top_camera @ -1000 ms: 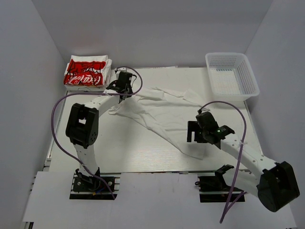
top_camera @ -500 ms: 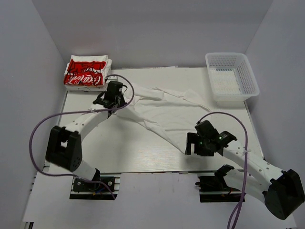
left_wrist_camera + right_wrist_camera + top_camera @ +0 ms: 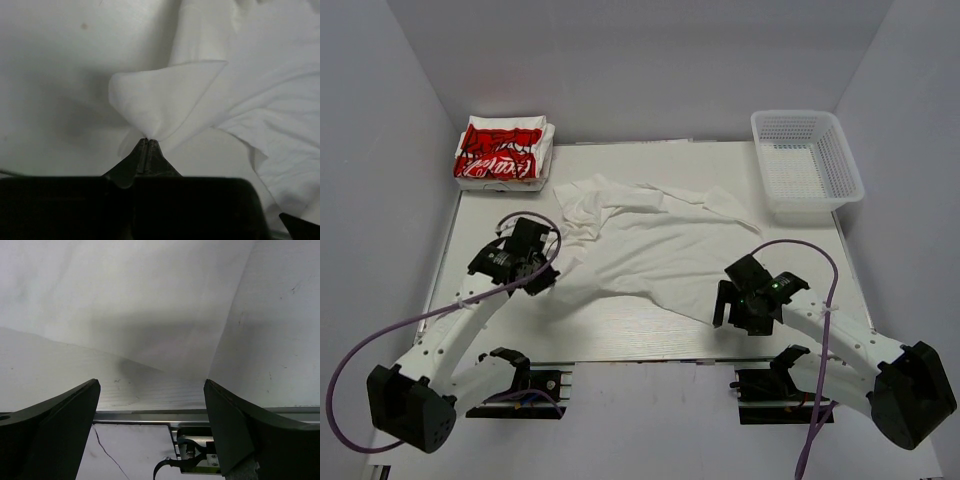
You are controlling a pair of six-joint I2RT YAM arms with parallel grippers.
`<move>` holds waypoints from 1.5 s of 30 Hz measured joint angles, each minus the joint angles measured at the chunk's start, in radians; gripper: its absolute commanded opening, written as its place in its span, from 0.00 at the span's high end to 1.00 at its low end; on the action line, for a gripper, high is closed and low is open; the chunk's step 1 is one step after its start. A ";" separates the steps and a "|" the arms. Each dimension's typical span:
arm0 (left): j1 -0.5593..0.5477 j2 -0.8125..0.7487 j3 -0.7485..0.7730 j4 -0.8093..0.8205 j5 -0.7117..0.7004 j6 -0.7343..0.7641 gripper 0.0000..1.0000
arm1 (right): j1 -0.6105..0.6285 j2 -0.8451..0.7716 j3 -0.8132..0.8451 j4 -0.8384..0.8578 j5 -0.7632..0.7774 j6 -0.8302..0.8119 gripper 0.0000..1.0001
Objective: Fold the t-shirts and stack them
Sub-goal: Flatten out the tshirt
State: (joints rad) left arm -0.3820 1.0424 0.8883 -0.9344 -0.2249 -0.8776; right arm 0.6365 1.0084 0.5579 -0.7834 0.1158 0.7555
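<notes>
A plain white t-shirt (image 3: 650, 240) lies crumpled and spread across the middle of the table. My left gripper (image 3: 545, 278) is shut on its near-left corner; in the left wrist view the fingertips (image 3: 146, 142) pinch a peak of cloth (image 3: 165, 100) well above the table. My right gripper (image 3: 723, 305) is open and empty at the shirt's near-right corner; in the right wrist view (image 3: 150, 390) its fingers straddle bare table, with white cloth (image 3: 125, 300) just ahead. Folded t-shirts with a red print (image 3: 502, 150) sit stacked at the back left.
A white plastic mesh basket (image 3: 798, 114) stands at the back right corner. The table's near metal edge (image 3: 150, 416) runs just below the right gripper. White walls enclose the table on three sides.
My left gripper has pulled the shirt corner from the back left down toward the near left, spreading the cloth. My right gripper has shifted nearer.
</notes>
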 measured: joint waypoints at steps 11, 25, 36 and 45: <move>0.000 0.005 -0.064 -0.326 -0.004 -0.122 0.01 | 0.000 0.048 0.006 0.015 0.046 -0.035 0.10; -0.005 0.467 0.161 0.283 -0.054 0.206 0.01 | -0.001 0.288 0.225 0.229 0.127 -0.172 0.10; -0.009 0.886 0.464 0.414 -0.143 0.424 0.01 | -0.009 0.409 0.233 0.265 0.137 -0.203 0.10; 0.041 0.945 0.531 0.492 -0.145 0.453 0.01 | -0.034 0.489 0.240 0.314 0.095 -0.237 0.10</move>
State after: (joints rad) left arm -0.3412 1.9869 1.4193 -0.4427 -0.3702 -0.4248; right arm 0.6022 1.4971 0.7982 -0.4690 0.2104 0.5186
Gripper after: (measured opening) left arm 0.992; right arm 0.900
